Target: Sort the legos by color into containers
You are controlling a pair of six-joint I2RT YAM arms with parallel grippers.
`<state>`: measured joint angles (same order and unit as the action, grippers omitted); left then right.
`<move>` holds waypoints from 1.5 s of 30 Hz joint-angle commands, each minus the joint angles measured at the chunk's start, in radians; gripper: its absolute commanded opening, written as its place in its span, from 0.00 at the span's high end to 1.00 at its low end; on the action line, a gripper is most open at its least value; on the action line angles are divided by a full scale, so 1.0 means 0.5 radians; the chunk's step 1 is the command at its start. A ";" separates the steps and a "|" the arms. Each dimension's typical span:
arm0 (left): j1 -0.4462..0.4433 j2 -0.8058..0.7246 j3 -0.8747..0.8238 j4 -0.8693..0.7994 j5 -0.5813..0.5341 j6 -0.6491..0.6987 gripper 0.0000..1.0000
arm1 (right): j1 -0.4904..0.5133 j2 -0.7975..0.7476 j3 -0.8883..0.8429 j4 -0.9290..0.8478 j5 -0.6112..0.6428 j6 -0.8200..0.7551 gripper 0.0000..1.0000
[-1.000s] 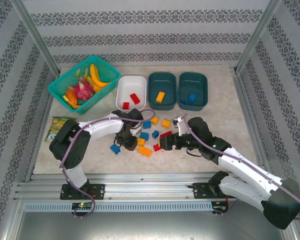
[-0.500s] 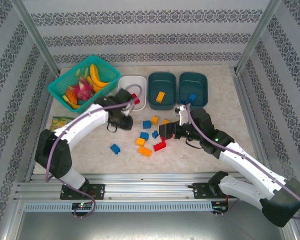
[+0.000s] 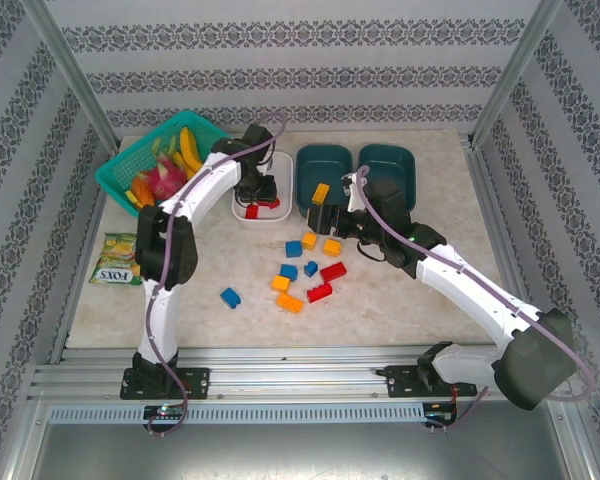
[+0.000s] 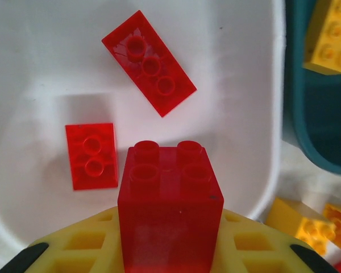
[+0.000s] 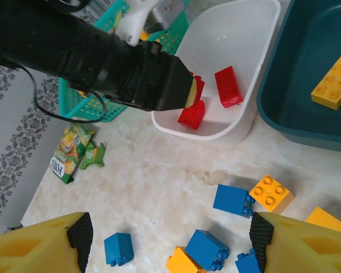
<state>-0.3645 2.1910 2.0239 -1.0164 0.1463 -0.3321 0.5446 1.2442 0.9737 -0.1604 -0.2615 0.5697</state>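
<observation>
Left gripper point(image 3: 262, 197) pinched small red plastic brick point(image 4: 169, 196) over white rounded plastic tub point(image 4: 40, 51). Right gripper point(image 5: 170, 250) spread wide, held nothing.

The left gripper point(image 3: 259, 198) is positioned over the white tub point(image 3: 284, 172); loose bricks point(image 3: 288, 271) are scattered on the table point(image 3: 420, 300).

Left claw point(image 3: 263, 200) crowds the white tub point(image 3: 280, 168) — bare tabletop point(image 3: 360, 325) lies open in front of the scattered legos point(image 3: 332, 271).
</observation>
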 commanded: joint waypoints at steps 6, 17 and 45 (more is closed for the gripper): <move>0.019 0.166 0.128 -0.139 0.035 -0.087 0.73 | -0.046 0.013 -0.017 0.013 0.031 0.074 0.25; 0.020 0.223 0.049 -0.134 0.027 -0.138 0.69 | -0.071 0.111 0.012 -0.075 0.024 0.082 0.25; 0.001 -1.031 -0.897 0.643 0.354 -0.477 0.26 | -0.024 0.646 0.303 -0.845 0.568 0.213 0.23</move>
<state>-0.3649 1.8118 1.7275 -0.8646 0.2455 -0.4881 0.5087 1.5066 1.0794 -0.5072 -0.0410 0.6369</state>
